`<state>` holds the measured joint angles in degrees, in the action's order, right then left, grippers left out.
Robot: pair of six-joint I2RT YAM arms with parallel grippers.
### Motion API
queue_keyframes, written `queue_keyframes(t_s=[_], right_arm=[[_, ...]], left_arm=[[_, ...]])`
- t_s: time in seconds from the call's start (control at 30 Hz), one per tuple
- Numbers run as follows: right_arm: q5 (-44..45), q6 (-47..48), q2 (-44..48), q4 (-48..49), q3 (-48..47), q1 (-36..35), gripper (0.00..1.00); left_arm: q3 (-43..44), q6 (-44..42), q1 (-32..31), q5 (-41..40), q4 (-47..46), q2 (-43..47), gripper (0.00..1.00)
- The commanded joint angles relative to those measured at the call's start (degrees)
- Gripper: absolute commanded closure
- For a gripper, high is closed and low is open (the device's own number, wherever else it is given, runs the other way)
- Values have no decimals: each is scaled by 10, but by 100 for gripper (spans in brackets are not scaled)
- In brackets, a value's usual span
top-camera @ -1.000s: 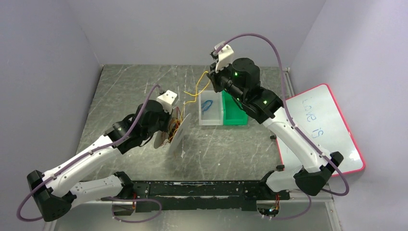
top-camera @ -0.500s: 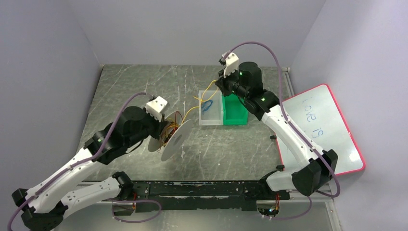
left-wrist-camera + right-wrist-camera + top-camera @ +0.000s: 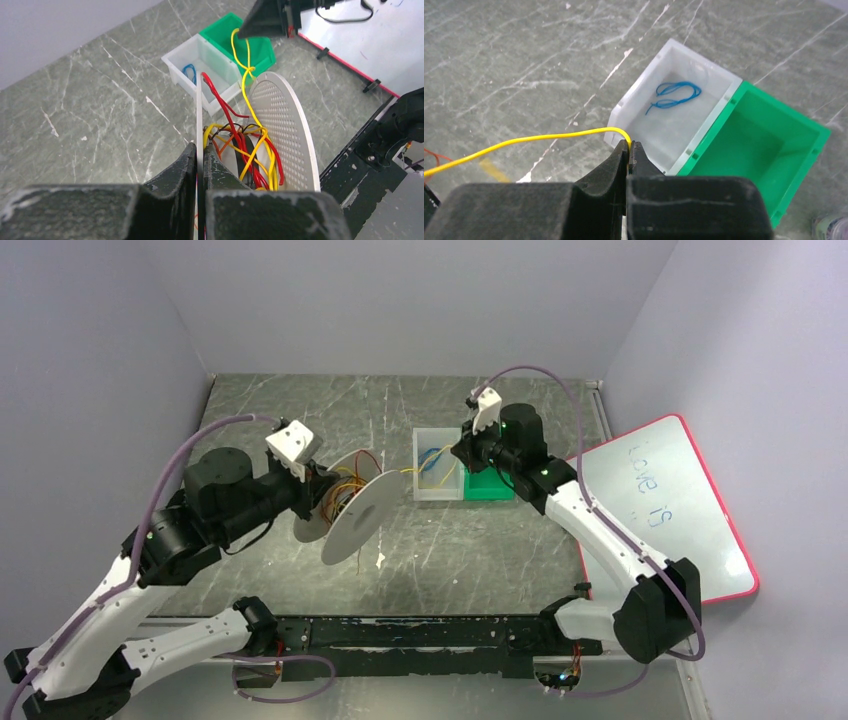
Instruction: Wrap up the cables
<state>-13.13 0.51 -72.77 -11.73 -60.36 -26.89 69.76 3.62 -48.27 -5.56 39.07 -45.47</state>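
A white two-disc spool (image 3: pixel 355 518) is held off the table by my left gripper (image 3: pixel 308 480). In the left wrist view the left gripper (image 3: pixel 200 152) is shut on the thin edge of one disc (image 3: pixel 199 110). The yellow, red and orange cables (image 3: pixel 250 155) lie looped between that disc and the perforated disc (image 3: pixel 285 130). One yellow cable (image 3: pixel 425 465) runs from the spool to my right gripper (image 3: pixel 458 452). In the right wrist view the right gripper (image 3: pixel 629 146) is shut on this yellow cable (image 3: pixel 539 138) above the white bin.
A clear white bin (image 3: pixel 706 61) holds a small blue wire coil (image 3: pixel 674 95). A green bin (image 3: pixel 784 107) stands against its right side. A red-framed whiteboard (image 3: pixel 680 510) lies at the right. A black rail (image 3: pixel 420 635) runs along the near edge.
My left arm has risen and turned, and the spool has moved with it. My right gripper has moved nearer and lower with the yellow cable, over the bins.
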Motion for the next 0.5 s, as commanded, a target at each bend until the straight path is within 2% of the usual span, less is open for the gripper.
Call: queue_keyframes(t_s=[0.0,0.17,0.33,0.47], right_arm=[[-1,-21,24,52,55,3,100],[-4,-37,46,101,117,2,100],[-21,-66,45,138,162,-10,100],[-21,-98,35,181,203,-60,100]], left_arm=[[59,-1,-4,-13,-14,-1,93],[94,8,-3,-36,-16,-17,93],[119,32,-4,-22,-42,-29,93],[121,65,-4,-29,-81,-32,93]])
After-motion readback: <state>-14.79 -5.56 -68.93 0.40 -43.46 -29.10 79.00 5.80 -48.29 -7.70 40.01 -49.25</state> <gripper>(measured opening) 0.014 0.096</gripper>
